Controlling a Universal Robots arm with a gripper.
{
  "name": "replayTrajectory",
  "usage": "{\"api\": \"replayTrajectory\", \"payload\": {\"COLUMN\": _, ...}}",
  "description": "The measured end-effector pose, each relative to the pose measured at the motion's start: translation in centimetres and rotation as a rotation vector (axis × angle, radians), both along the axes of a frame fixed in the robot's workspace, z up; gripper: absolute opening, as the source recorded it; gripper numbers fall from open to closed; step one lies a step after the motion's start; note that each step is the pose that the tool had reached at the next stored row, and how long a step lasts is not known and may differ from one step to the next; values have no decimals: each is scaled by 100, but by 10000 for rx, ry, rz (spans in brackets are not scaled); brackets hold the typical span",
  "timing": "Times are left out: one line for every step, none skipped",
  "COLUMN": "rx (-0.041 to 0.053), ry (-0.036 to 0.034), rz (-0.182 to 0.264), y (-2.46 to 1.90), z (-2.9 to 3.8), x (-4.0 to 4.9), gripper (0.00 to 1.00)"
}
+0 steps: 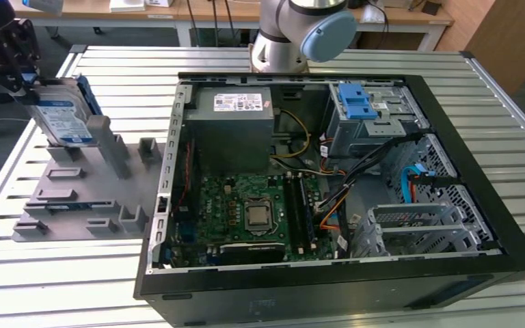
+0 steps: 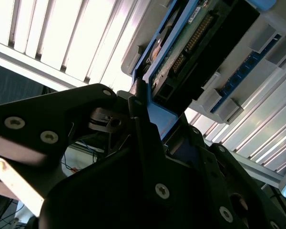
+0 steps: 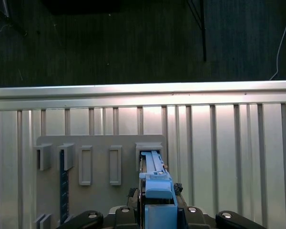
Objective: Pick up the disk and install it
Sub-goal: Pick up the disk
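The disk (image 1: pixel 65 119), silver with a white-and-blue label and a blue carrier frame, stands on edge and tilted at the exterior view's far left. Its lower end sits at a slot of the grey holder plate (image 1: pixel 80 198). My black gripper (image 1: pixel 18 75) is at the disk's upper end, shut on it. In the first wrist view the blue frame of the disk (image 3: pixel 156 183) runs from between my gripper (image 3: pixel 157 214) down to the plate's slot (image 3: pixel 150 150). In the second wrist view a finger (image 2: pixel 142 125) presses against the disk (image 2: pixel 200 43) at its blue frame.
An open computer case (image 1: pixel 481 171) lies on the slatted metal table (image 1: pixel 62 287) to the exterior view's right of the plate. Inside are a grey power-supply box (image 1: pixel 235 126), a motherboard (image 1: pixel 253 212) and a silver cage with a blue latch (image 1: pixel 358 102). The arm's base (image 1: pixel 294 34) stands behind the case.
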State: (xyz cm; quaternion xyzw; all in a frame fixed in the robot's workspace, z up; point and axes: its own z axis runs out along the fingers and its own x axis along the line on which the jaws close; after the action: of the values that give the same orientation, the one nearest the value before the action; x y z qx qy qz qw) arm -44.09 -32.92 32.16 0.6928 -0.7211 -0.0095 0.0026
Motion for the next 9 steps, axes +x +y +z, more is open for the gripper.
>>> {"api": "replayTrajectory", "payload": {"rx": 0, "ry": -1, "rz": 0, "y": 0, "z": 3, "x": 0, "gripper": 36}}
{"api": "replayTrajectory", "payload": {"rx": 0, "ry": -1, "rz": 0, "y": 0, "z": 4, "x": 0, "gripper": 36}}
{"api": "replayTrajectory", "payload": {"rx": 0, "ry": -1, "rz": 1, "y": 0, "z": 7, "x": 0, "gripper": 36}}
{"api": "replayTrajectory", "payload": {"rx": 0, "ry": -1, "rz": 0, "y": 0, "z": 9, "x": 0, "gripper": 36}}
{"api": "replayTrajectory", "payload": {"rx": 0, "ry": 0, "rz": 0, "y": 0, "z": 11, "x": 0, "gripper": 36}}
{"api": "replayTrajectory", "payload": {"rx": 0, "ry": 0, "rz": 0, "y": 0, "z": 13, "x": 0, "gripper": 36}}
{"api": "replayTrajectory", "payload": {"rx": 0, "ry": 0, "rz": 0, "y": 0, "z": 16, "x": 0, "gripper": 36}}
{"api": "replayTrajectory", "payload": {"rx": 0, "ry": 0, "rz": 0, "y": 0, "z": 18, "x": 0, "gripper": 36}}
{"api": "replayTrajectory", "payload": {"rx": 1, "ry": -2, "rz": 0, "y": 0, "z": 19, "x": 0, "gripper": 36}}
